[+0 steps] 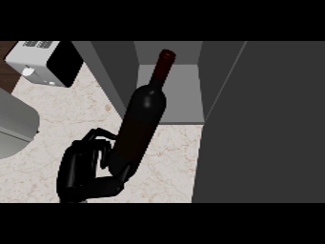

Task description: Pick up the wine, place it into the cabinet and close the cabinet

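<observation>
Cabinet [182, 95] sits ahead with its door [270, 124] swung open at the right, the interior shelf exposed. Wine bottle [140, 126] is raised off the counter [172, 157], its long axis tilted, neck and cap pointing up-right toward the opening, base low near the hand. 1 hand [84, 174] shows at lower left, fingers and thumb curled round the bottle's lower body; can't tell which arm it belongs to, no second hand visible. The next move is probably forward along the neck direction. No readable label on the bottle. Toaster [45, 62] at upper left, no writing legible.
</observation>
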